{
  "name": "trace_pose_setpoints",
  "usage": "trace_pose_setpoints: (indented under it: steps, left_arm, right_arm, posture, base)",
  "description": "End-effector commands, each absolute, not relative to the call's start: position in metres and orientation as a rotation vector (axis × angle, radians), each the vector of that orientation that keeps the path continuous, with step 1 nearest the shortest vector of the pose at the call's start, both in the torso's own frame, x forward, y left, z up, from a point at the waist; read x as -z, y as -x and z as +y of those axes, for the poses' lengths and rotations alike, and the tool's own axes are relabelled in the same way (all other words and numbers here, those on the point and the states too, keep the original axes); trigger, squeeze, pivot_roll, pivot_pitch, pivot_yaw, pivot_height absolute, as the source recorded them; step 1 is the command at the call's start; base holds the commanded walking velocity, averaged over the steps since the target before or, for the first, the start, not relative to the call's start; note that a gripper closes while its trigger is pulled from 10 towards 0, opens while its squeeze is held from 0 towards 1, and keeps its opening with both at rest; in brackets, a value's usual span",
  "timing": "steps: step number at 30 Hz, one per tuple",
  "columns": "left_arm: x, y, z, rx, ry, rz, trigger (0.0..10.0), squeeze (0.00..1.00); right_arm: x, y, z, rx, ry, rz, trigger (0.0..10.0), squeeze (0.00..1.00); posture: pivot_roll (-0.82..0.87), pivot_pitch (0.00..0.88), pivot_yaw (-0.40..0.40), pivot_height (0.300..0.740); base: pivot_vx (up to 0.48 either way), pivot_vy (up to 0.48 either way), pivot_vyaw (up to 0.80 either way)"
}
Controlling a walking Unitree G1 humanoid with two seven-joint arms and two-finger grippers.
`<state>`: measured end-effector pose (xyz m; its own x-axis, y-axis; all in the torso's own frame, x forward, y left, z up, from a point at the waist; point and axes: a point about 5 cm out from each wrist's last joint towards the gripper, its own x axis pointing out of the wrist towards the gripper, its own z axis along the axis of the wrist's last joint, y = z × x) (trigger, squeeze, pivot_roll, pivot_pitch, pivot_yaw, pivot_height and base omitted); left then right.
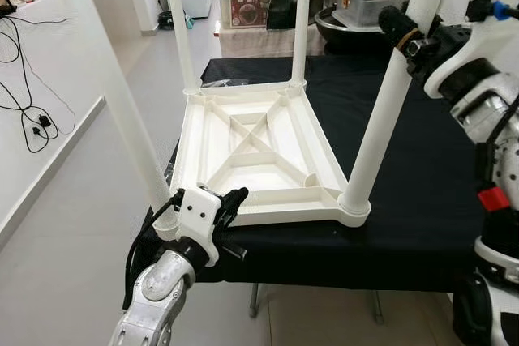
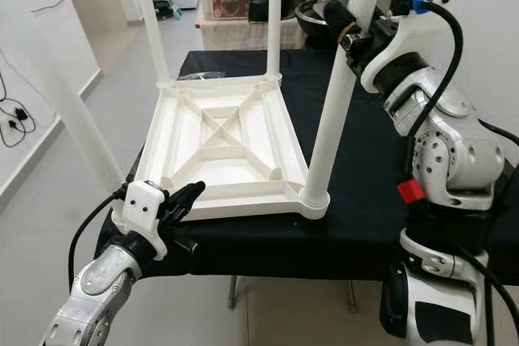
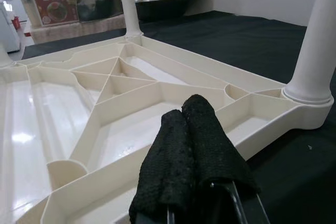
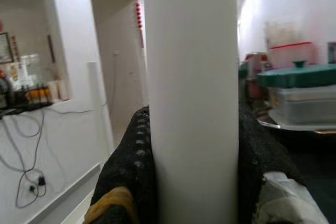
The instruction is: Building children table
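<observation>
Left eye view: upturned table [image 1: 251, 151] on the black cloth [image 1: 422, 160], right gripper [image 1: 403, 32] clamped on a leg [image 1: 381, 119], left gripper [image 1: 231, 204] closed at the rim. Looks light, stiff, smooth plastic; hold legs low.

1. Both eye views look forward and down from the head, sharing the upturned table [image 1: 259, 151] on the black cloth [image 1: 422, 168].
2. Left wrist view sits close over the table's near edge, facing far.
3. Right wrist view hugs the near-right leg [image 4: 191, 98], facing far.
</observation>
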<state>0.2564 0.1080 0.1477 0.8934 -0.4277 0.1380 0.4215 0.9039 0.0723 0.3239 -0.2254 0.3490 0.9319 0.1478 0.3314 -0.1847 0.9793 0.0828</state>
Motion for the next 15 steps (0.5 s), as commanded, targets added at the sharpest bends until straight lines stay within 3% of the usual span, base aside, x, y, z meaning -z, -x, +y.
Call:
trace_pose_setpoints:
  steps: [1,3,7,11,15]
  left_arm:
    - [-0.145,-0.255,0.112,0.428,-0.051,-0.141,10.0,0.0]
    - [-0.144,-0.255,0.112,0.427,-0.051,-0.14,10.0,0.0]
    - [-0.144,-0.253,0.113,0.426,-0.051,-0.138,10.0,0.0]
    - [-0.144,-0.248,0.115,0.425,-0.057,-0.13,10.0,0.0]
    - [-0.145,-0.243,0.118,0.423,-0.064,-0.122,10.0,0.0]
  right_arm:
    - [-0.318,-0.335,-0.249,-0.003,-0.213,-0.172,0.0,0.0]
    - [-0.292,-0.338,-0.271,0.138,-0.306,-0.081,0.0,0.0]
    - [-0.263,-0.339,-0.291,0.267,-0.4,-0.004,0.0,0.0]
    - [-0.194,-0.333,-0.326,0.498,-0.548,0.174,0.0,0.0]
    - [-0.164,-0.329,-0.338,0.572,-0.586,0.241,0.0,0.0]
  posture:
    - [-0.05,0.043,-0.011,0.74]
    - [-0.04,0.044,-0.011,0.74]
    - [-0.03,0.056,-0.012,0.74]
    - [0.0,0.078,-0.009,0.74]
    - [0.02,0.099,0.003,0.74]
  base:
    - [0.0,0.0,0.0]
    - [0.0,0.0,0.0]
    - [0.0,0.0,0.0]
    - [0.0,0.0,0.0]
    - [0.0,0.0,0.0]
